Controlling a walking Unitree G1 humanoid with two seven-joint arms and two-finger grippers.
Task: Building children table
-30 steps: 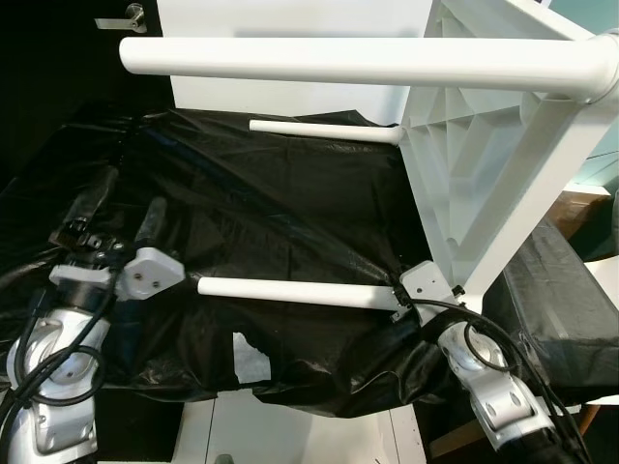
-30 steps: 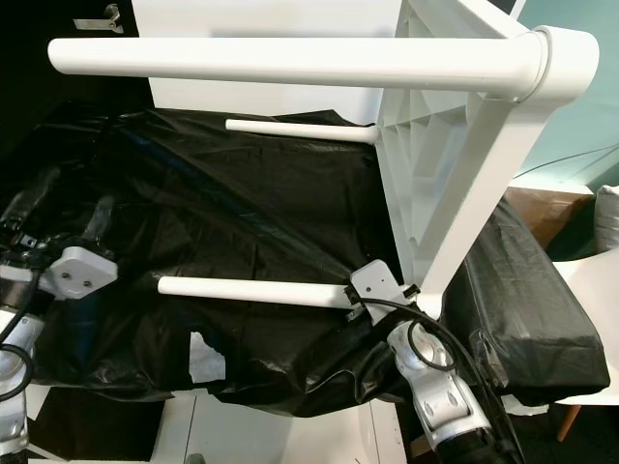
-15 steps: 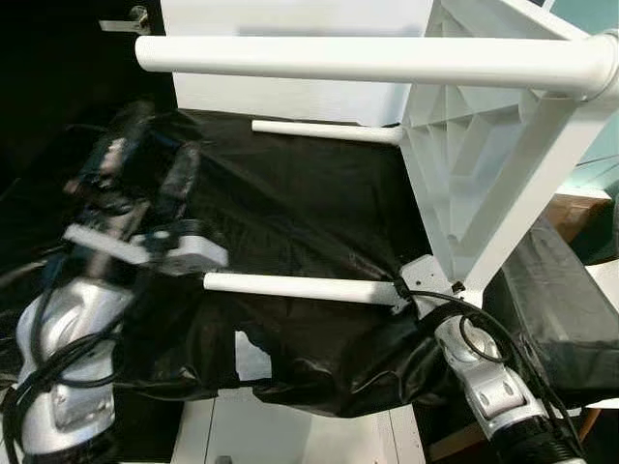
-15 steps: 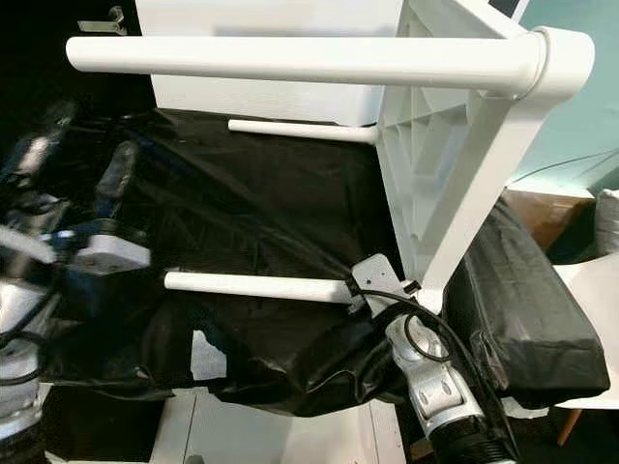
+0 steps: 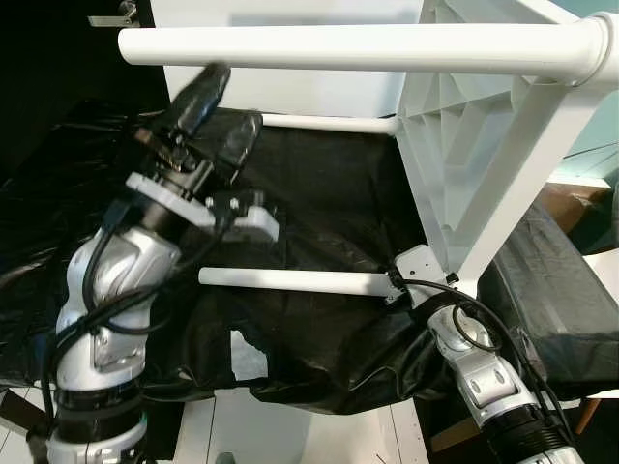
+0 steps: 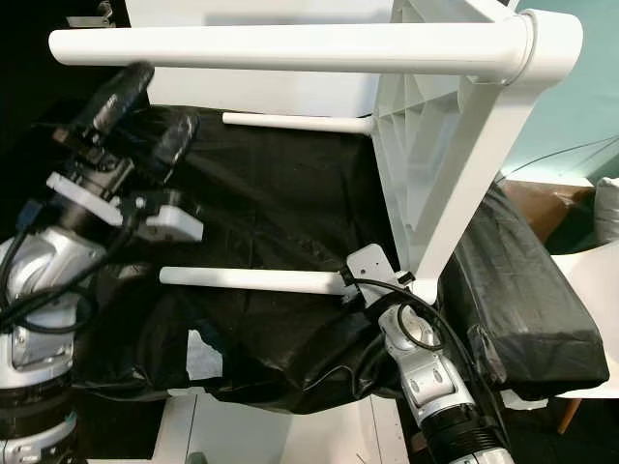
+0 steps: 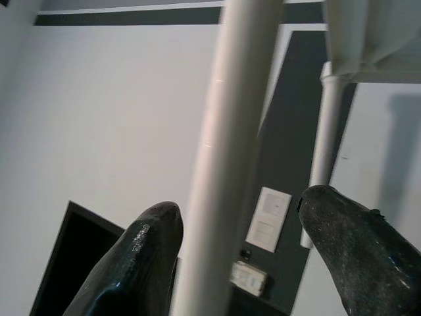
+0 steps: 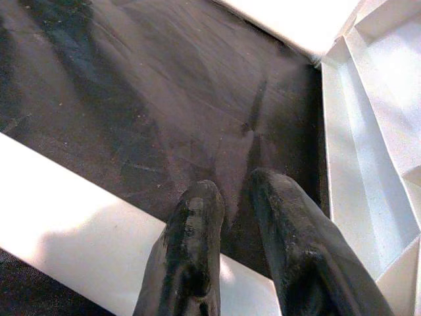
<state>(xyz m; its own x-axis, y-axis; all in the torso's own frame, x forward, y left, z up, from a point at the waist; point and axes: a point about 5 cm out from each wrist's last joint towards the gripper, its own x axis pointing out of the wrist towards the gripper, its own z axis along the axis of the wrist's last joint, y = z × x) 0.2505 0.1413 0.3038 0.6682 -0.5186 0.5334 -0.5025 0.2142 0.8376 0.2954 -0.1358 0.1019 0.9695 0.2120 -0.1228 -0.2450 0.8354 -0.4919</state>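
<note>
On black sheeting (image 5: 319, 203), white children's table (image 5: 484, 145) tipped on its side, four legs pointing toward the robot's left.

Left gripper (image 5: 218, 111) raised just under the top leg (image 5: 358, 46), black fingers (image 7: 141, 257) spread wide, that leg passing between them in the wrist view without clear contact. Right gripper (image 8: 240, 227) at the base of the near lower leg (image 5: 295, 281), by the ribbed underside of the tabletop, fingers nearly together, lying over the leg, gripping nothing. Far lower leg (image 5: 329, 123) near the sheeting's far edge.
</note>
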